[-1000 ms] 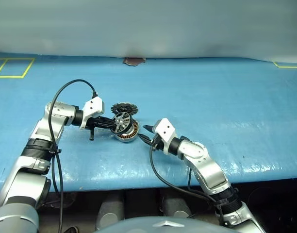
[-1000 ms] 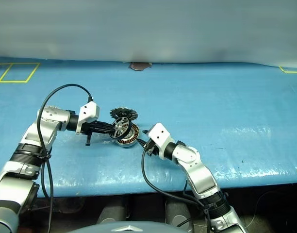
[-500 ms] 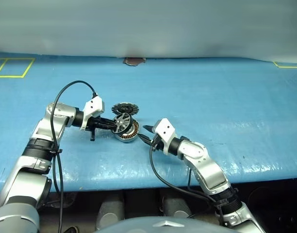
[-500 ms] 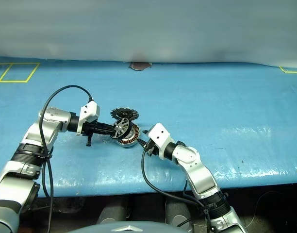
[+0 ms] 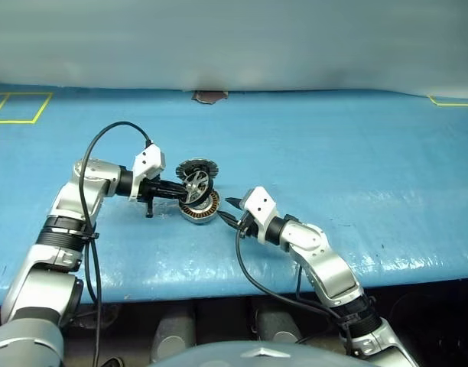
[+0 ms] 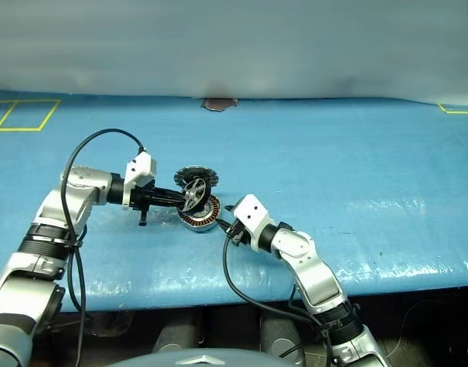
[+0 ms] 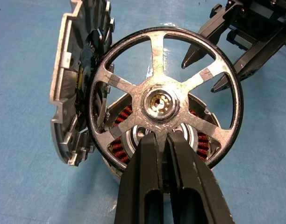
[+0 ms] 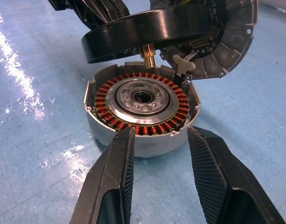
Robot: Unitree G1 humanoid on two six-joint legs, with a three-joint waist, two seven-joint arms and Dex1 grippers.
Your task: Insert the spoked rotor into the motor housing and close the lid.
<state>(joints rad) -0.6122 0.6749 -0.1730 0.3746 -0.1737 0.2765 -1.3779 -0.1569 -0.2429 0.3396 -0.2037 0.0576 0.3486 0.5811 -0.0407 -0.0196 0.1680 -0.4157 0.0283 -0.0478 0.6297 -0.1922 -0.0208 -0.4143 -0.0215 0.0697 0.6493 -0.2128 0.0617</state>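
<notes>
On the blue table [image 5: 333, 153], near its front edge, we see the motor housing [image 8: 142, 110] lying flat with its ring of copper windings facing up around a silver-and-dark centre. Just above it we find the spoked rotor [image 7: 164, 101], held in the air by the left gripper [image 7: 162, 140], whose two black fingers are pressed together on one of the spokes below the brass hub. In the right wrist view the rotor's dark rim hangs tilted over the far side of the housing, with a brass shaft pointing down toward the windings; we cannot tell whether the shaft touches them. The lid [image 7: 80, 88] stands on edge just behind the housing, its dark-segmented face turned toward the rotor, its notched grey rim close beside the rotor's rim.

We see the right gripper [image 8: 157, 140] low at the near side of the housing, its ribbed fingers [image 8: 116, 172] spread apart with both tips just short of the housing's grey wall. They sit just beside that wall. In the head views the two arms come in from opposite sides, the left from the robot's left with a black cable [image 5: 104, 145] looping over it, the right from the front edge.
</notes>
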